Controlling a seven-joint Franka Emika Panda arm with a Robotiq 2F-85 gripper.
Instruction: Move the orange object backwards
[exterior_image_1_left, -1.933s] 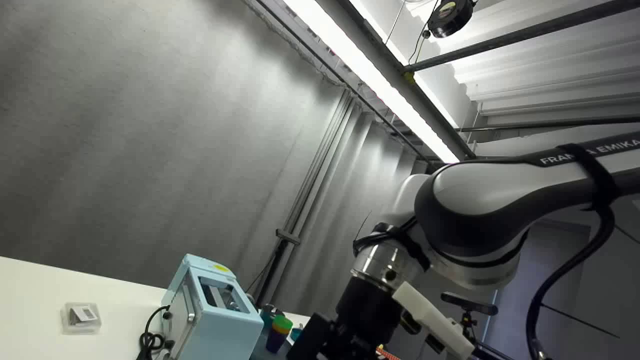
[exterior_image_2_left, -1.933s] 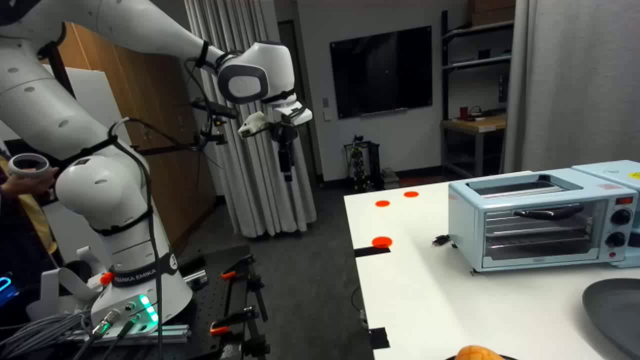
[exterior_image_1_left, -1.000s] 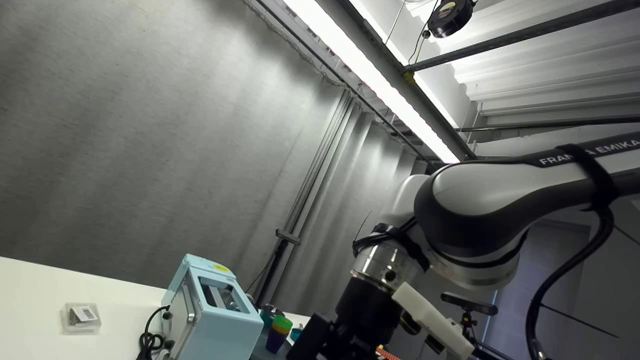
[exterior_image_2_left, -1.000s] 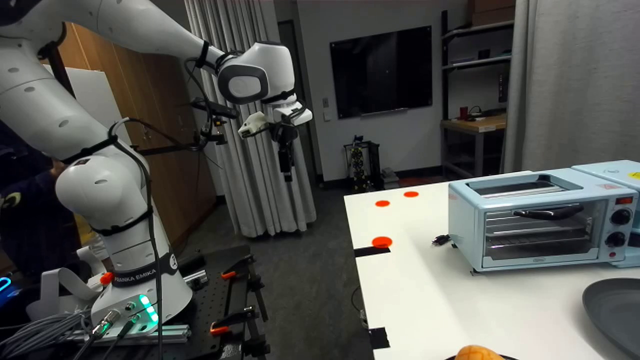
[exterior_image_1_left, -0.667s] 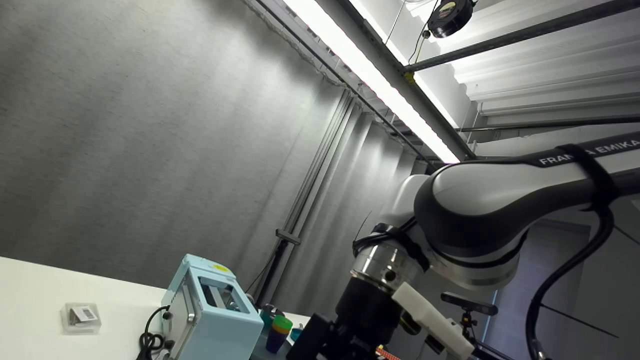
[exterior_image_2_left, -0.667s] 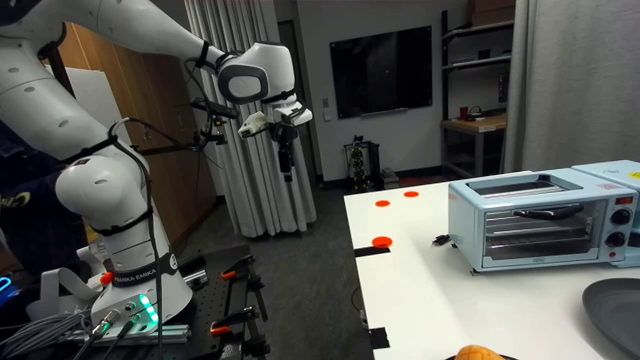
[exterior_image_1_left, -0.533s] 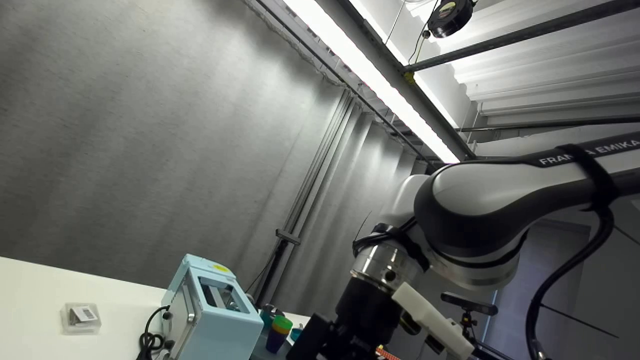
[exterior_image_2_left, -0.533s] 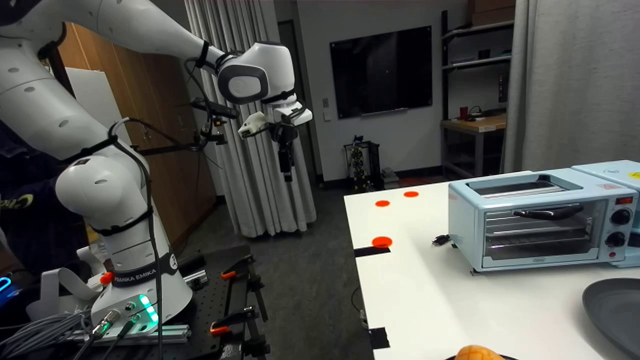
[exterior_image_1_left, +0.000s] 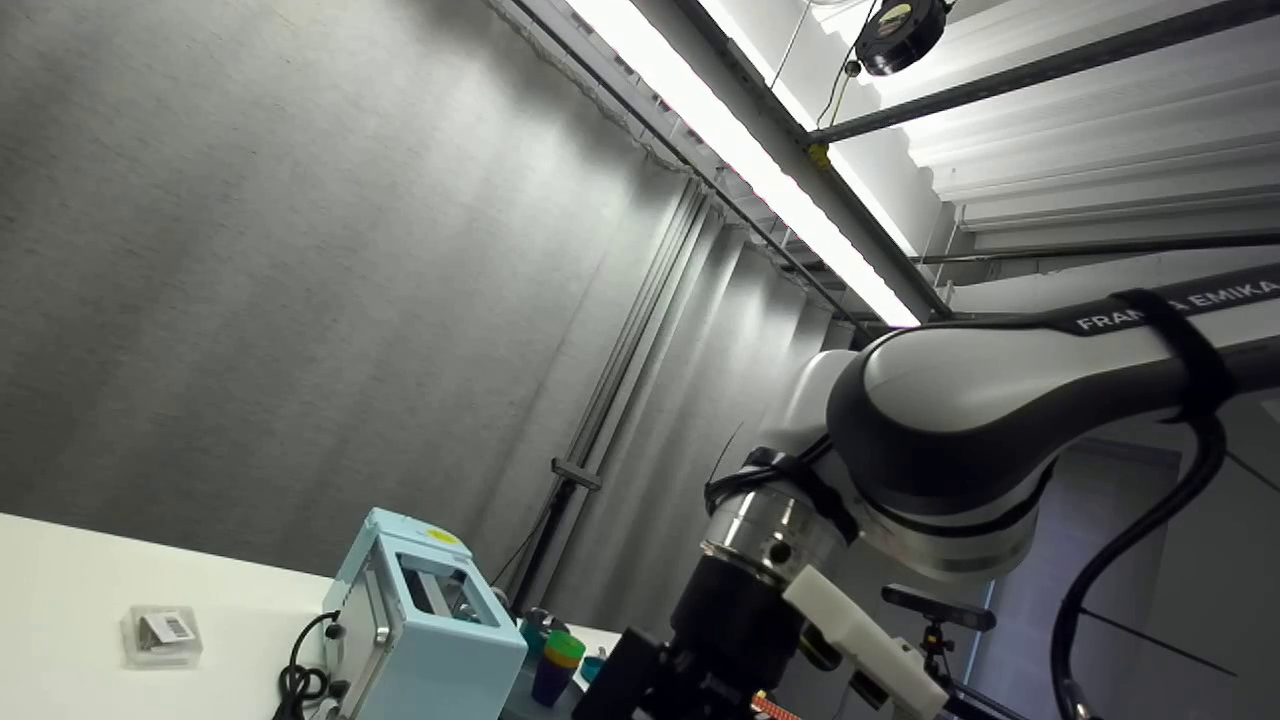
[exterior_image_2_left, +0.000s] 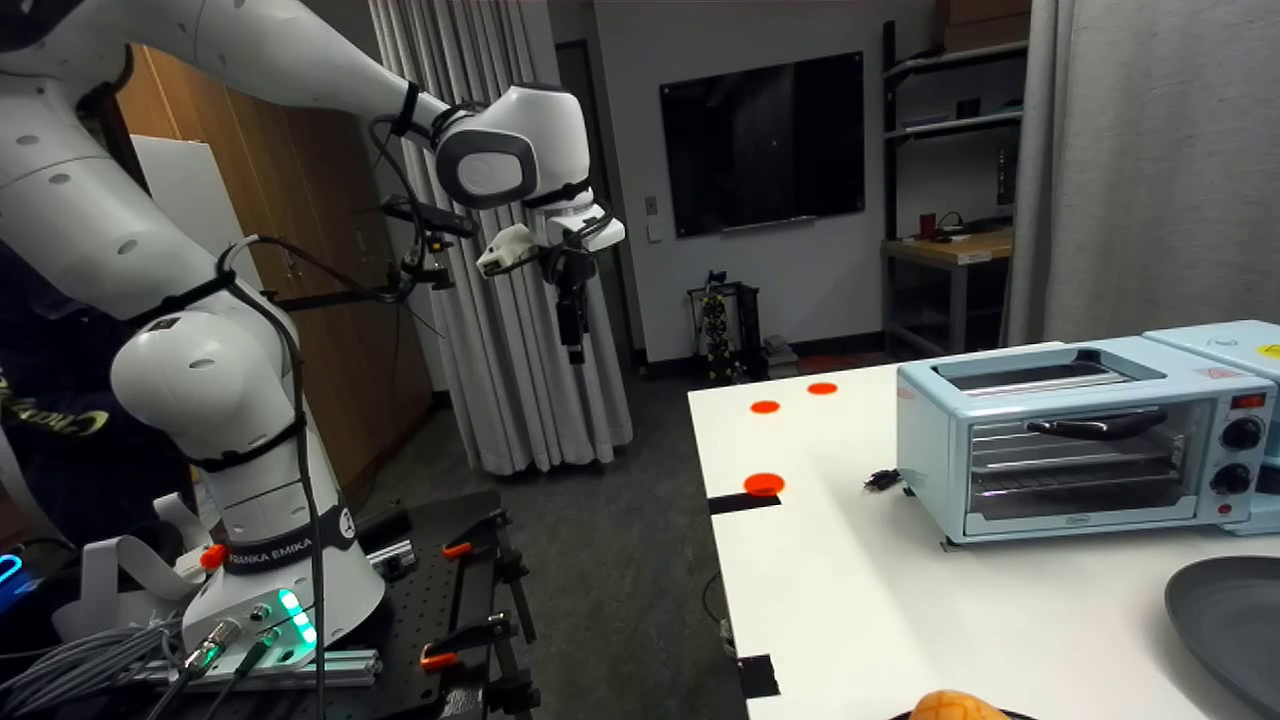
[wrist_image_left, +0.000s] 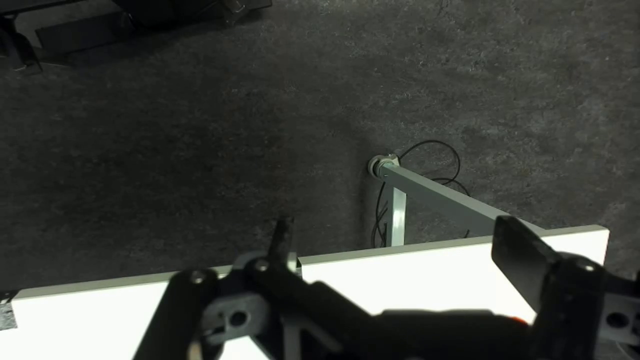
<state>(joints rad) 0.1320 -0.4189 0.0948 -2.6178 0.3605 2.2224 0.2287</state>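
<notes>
A rounded orange object (exterior_image_2_left: 955, 705) sits at the bottom edge of an exterior view, cut off by the frame, on or in something dark-rimmed near the white table's (exterior_image_2_left: 840, 610) front. It does not show in the wrist view. My gripper (exterior_image_2_left: 574, 345) hangs high, pointing down, beyond the table's edge and well away from the orange object. In the wrist view the gripper (wrist_image_left: 395, 222) has its fingers wide apart with nothing between them; the floor and table edge show behind. In an exterior view the dark gripper (exterior_image_1_left: 650, 680) is partly cut off.
A light blue toaster oven (exterior_image_2_left: 1080, 450) and a dark grey plate (exterior_image_2_left: 1235, 620) stand on the table. Flat orange-red dots (exterior_image_2_left: 764, 484) mark its edge. Coloured cups (exterior_image_1_left: 558, 665) and a clear box (exterior_image_1_left: 162, 637) show in an exterior view. A person (exterior_image_2_left: 70, 400) is behind the arm.
The arm, gripper and table objects show no visible movement. The person behind the arm has shifted, and the white controller held earlier is no longer in view.
</notes>
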